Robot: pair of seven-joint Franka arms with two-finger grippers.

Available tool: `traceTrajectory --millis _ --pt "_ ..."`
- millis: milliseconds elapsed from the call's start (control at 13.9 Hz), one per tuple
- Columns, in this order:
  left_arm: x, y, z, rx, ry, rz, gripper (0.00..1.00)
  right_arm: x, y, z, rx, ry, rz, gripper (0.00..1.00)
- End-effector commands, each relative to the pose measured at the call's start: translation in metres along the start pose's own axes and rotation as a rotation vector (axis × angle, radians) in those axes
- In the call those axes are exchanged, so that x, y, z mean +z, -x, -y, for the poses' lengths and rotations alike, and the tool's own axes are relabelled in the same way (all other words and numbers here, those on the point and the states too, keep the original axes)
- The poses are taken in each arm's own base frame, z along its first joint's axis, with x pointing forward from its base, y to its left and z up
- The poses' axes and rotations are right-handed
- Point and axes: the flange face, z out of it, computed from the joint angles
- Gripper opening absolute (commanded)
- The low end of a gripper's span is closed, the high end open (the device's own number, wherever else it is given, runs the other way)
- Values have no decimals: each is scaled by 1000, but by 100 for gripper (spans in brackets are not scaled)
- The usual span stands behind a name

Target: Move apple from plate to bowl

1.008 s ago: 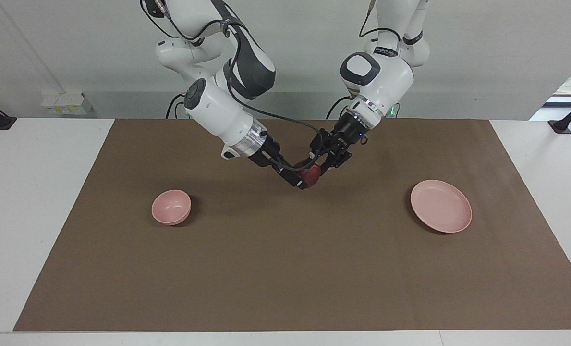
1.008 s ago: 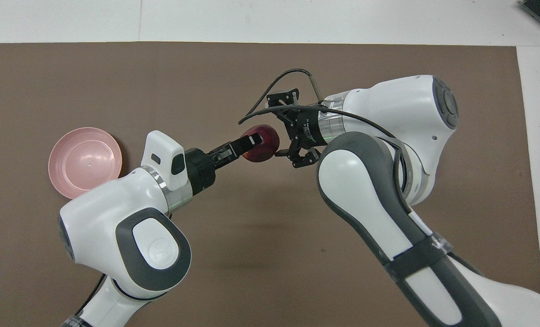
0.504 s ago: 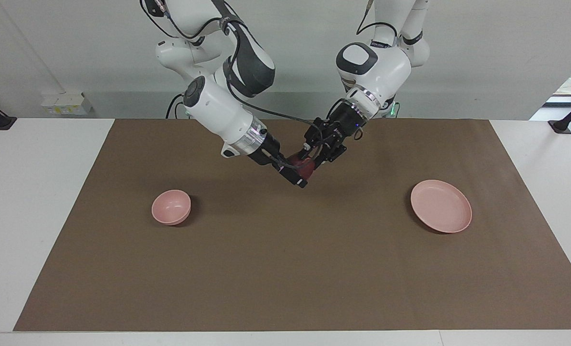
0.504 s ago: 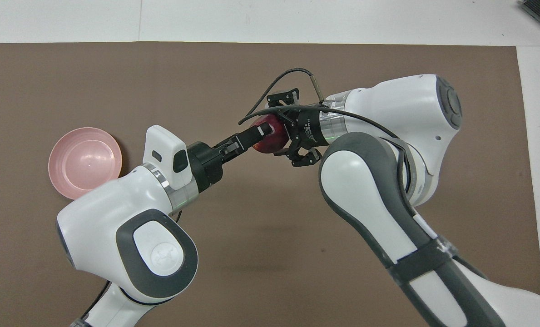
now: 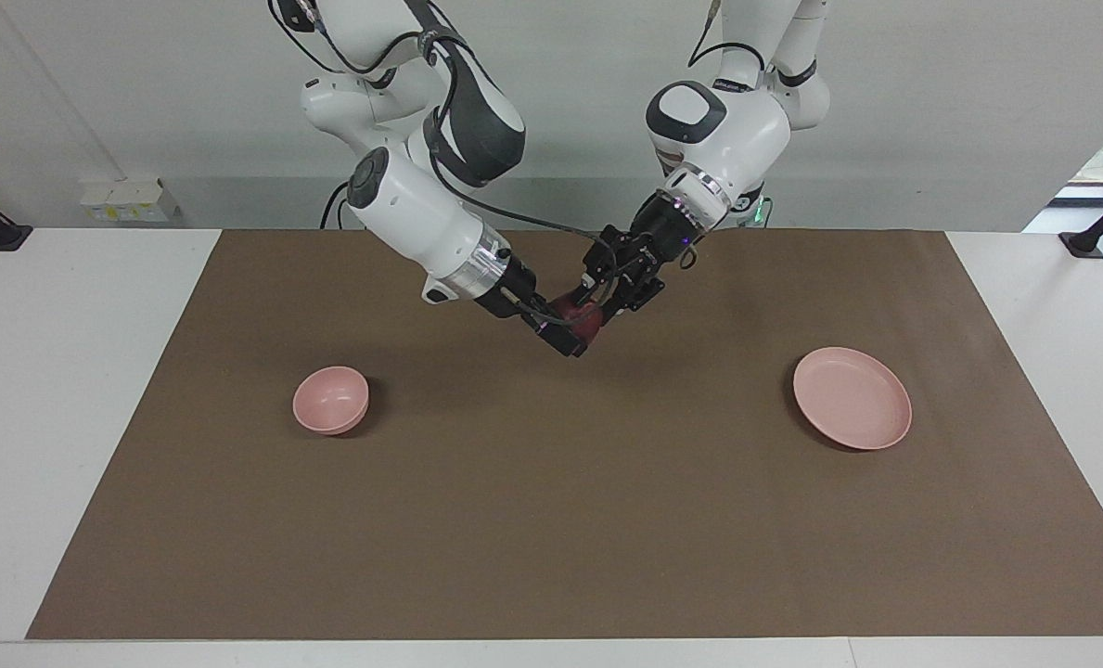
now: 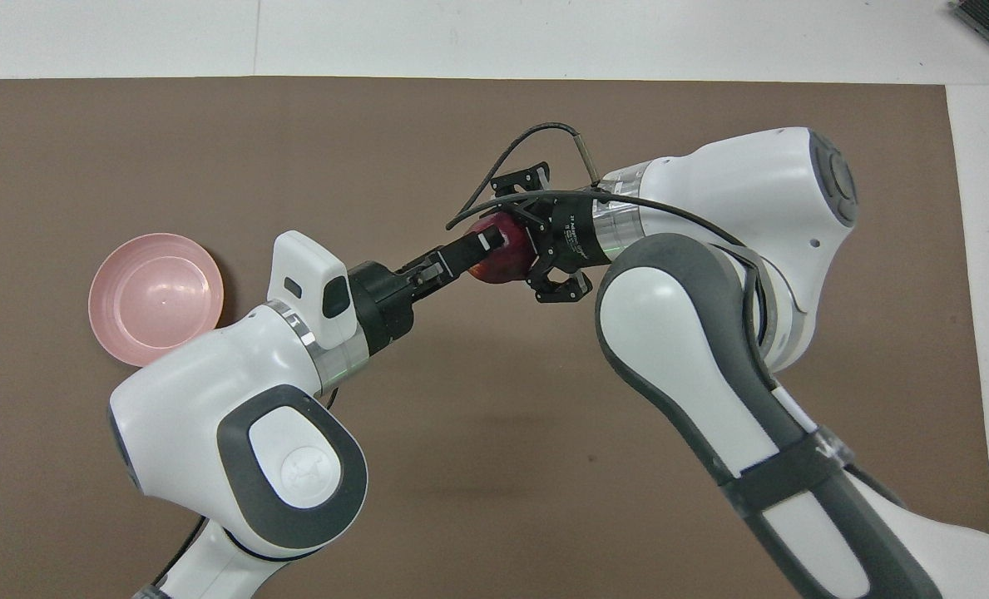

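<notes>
The dark red apple [image 5: 585,317] [image 6: 498,259] hangs in the air over the middle of the brown mat, between both grippers. My left gripper [image 5: 607,301] [image 6: 482,256] reaches in from the plate's end, and one of its fingers lies on top of the apple. My right gripper [image 5: 574,332] [image 6: 527,245] comes from the bowl's end and is closing around the apple's other half. The pale pink plate [image 5: 852,399] [image 6: 153,299] lies bare toward the left arm's end. The small pink bowl [image 5: 330,399] stands bare toward the right arm's end. In the overhead view my right arm hides the bowl.
A brown mat [image 5: 551,520] covers most of the white table [image 5: 69,417]. A black cable [image 6: 536,133] loops above my right gripper. Nothing else lies on the mat.
My left gripper carried the apple into my right gripper's open jaws, which are now closing around it. My left gripper and the apple shifted slightly toward the robots. Plate and bowl stayed put.
</notes>
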Motion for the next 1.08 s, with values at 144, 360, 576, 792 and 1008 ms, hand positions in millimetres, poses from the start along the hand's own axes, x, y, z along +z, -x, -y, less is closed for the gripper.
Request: traceTrajectory --millis 144,360,576,792,1008 --pt "-3 -9 -16 -6 40 -14 100 -29 -25 -4 -4 39 43 0" --pt "-10 -29 0 -29 21 -42 100 -58 -69 -17 -81 80 0 0" --pt "-21 -51 19 -43 -3 -68 100 -75 -109 -32 -243 177 -123 0" --pt "-23 -68 27 66 -54 -27 100 -86 -164 -59 -503 343 -237 0" --pt "-26 -85 43 153 -128 51 100 -101 -220 -95 -729 470 -262 0"
